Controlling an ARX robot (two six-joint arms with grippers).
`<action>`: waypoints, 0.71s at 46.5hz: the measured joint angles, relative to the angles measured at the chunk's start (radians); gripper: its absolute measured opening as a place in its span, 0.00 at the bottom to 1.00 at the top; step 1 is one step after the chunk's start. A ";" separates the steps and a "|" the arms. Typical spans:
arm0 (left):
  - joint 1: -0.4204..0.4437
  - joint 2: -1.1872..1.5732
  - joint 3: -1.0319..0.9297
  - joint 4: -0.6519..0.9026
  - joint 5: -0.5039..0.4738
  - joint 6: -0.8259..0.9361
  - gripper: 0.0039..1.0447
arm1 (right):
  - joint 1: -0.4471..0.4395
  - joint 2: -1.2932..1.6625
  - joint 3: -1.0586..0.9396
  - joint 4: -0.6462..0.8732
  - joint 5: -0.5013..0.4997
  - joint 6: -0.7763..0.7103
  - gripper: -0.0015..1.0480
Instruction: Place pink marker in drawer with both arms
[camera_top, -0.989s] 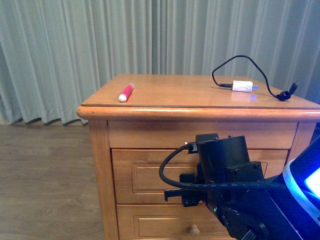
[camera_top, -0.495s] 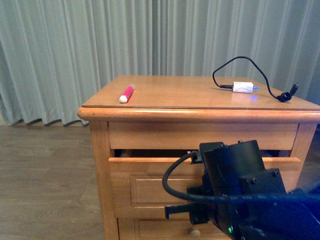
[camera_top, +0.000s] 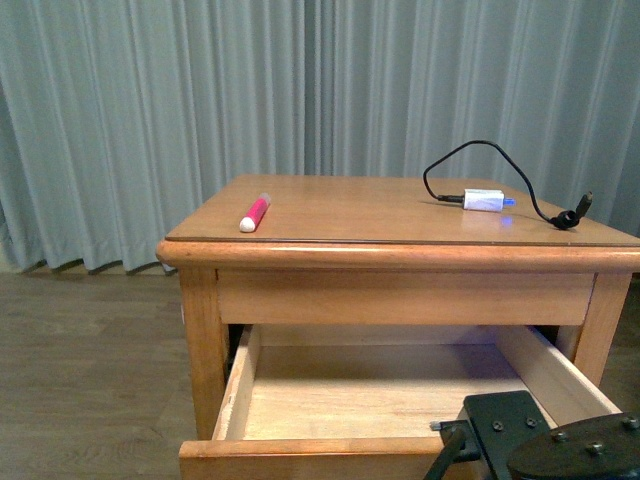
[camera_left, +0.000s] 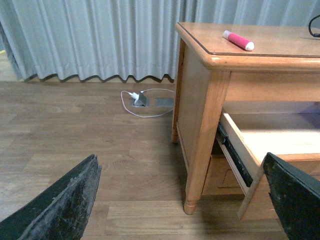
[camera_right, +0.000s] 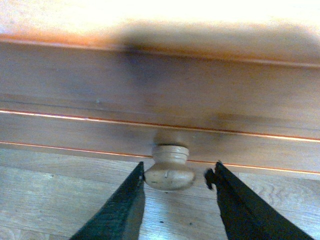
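The pink marker (camera_top: 254, 213) lies on the nightstand top near its left edge, white end toward me; it also shows in the left wrist view (camera_left: 238, 40). The drawer (camera_top: 395, 390) is pulled wide open and its pale interior is empty; its side shows in the left wrist view (camera_left: 240, 160). My right gripper (camera_right: 176, 181) is open with its fingers on either side of the drawer's round wooden knob (camera_right: 168, 168), one finger touching it. The right arm's black body (camera_top: 545, 445) shows at the drawer front. My left gripper (camera_left: 182, 200) is open well above the floor, left of the nightstand.
A white charger block (camera_top: 483, 200) with a black cable (camera_top: 540, 205) lies on the top at the right. Grey curtains (camera_top: 150, 100) hang behind. A white cable and floor socket (camera_left: 140, 99) lie on the wooden floor by the curtain.
The drawer has slid from nearly closed to wide open toward me. The right arm has drawn back and down with it, mostly leaving the front view.
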 joint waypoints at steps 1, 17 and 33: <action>0.000 0.000 0.000 0.000 0.000 0.000 0.94 | 0.001 -0.013 -0.007 -0.002 0.005 0.005 0.48; 0.000 0.000 0.000 0.000 0.000 0.000 0.94 | -0.002 -0.442 -0.123 -0.211 0.023 0.045 0.94; 0.000 0.000 0.000 0.000 0.000 0.000 0.94 | -0.009 -0.924 -0.137 -0.507 0.028 -0.002 0.92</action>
